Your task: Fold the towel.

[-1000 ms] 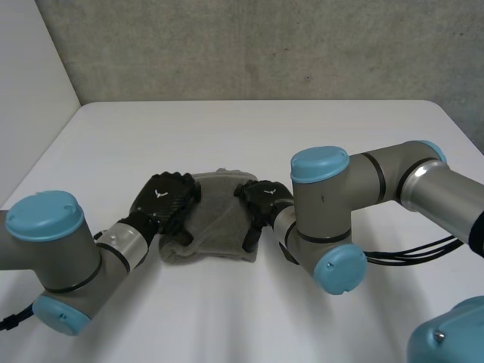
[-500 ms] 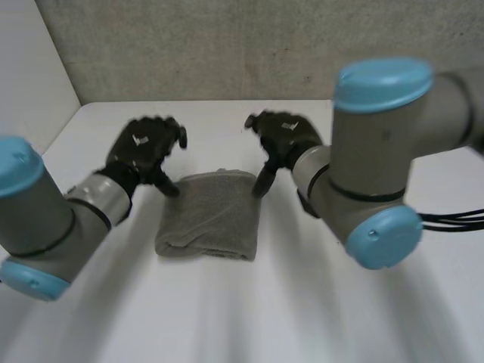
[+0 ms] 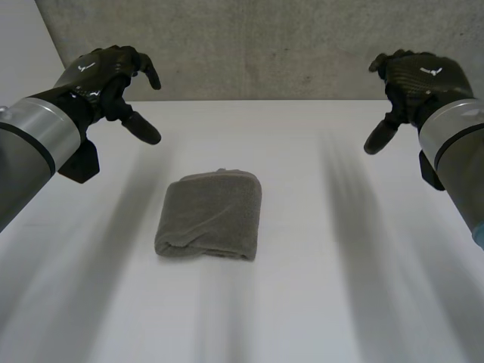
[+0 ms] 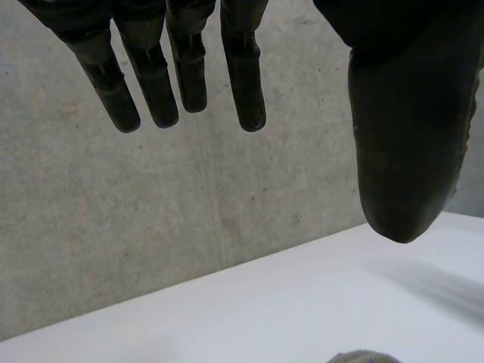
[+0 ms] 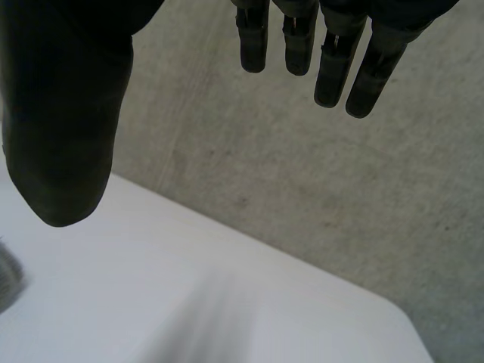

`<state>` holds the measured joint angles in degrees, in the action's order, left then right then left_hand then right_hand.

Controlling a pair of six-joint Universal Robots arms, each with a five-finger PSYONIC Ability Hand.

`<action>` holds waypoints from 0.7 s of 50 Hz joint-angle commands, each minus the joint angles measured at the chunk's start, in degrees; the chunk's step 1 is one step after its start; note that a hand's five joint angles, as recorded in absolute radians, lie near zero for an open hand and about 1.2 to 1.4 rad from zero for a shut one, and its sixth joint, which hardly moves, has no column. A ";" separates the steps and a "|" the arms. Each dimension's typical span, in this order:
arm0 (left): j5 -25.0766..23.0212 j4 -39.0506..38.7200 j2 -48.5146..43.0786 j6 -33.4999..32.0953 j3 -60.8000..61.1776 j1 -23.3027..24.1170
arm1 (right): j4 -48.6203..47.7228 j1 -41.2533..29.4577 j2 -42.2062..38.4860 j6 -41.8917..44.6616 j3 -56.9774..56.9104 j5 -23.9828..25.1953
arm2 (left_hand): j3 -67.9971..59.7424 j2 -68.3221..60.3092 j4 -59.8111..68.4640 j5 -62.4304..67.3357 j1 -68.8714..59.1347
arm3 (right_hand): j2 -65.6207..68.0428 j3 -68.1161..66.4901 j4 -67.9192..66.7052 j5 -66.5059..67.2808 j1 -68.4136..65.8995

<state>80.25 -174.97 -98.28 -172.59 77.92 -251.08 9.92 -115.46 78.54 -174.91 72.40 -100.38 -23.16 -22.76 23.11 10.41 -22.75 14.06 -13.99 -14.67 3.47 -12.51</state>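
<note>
Left hand (image 3: 102, 72): hangs above the far left part of the table (image 3: 318, 295), well apart from the towel. Fingers loosely bent and spread, thumb sticking out toward the middle of the table. In the left wrist view the fingers (image 4: 246, 83) hang straight and a little apart, the thumb (image 4: 401, 128) stands well clear of them, and nothing lies between them. Hand holds nothing.

Towel (image 3: 212, 215): grey, folded into a compact, roughly rectangular pad, lying flat on the table between the two hands. The near edge is thick and rounded; a small fold of cloth pokes out at the far edge. Neither hand touches it. A sliver of it shows below the thumb in the left wrist view (image 4: 363, 357) and beside the thumb in the right wrist view (image 5: 6, 280).

Right hand (image 3: 420, 76): hangs above the far right part of the table, well apart from the towel. In the right wrist view the fingers (image 5: 336, 72) are straight and slightly parted, the thumb (image 5: 64, 128) wide of them. Hand holds nothing.

Behind the table: a grey concrete wall (image 3: 265, 45).
</note>
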 commanded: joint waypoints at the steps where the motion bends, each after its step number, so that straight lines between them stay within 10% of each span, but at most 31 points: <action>1: 0.44 0.50 -0.42 -0.12 0.39 -0.02 | -2.19 0.32 1.26 -0.25 0.11 0.01 | 3.36 2.96 -3.31 -0.61 2.94 | -4.06 3.99 4.67 -3.47 2.51; 35: 0.26 0.33 -0.60 -0.12 -0.84 0.59 | -2.37 0.15 0.47 0.01 1.87 8.89 | 3.52 3.13 -3.48 -0.78 3.11 | -4.06 3.99 4.67 -3.47 2.51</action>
<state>80.46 -174.51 -98.86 -172.70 76.83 -250.40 7.56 -115.31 79.07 -174.92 74.27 -91.23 -23.16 -22.71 23.11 10.39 -22.74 14.06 -13.99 -14.67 3.47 -12.51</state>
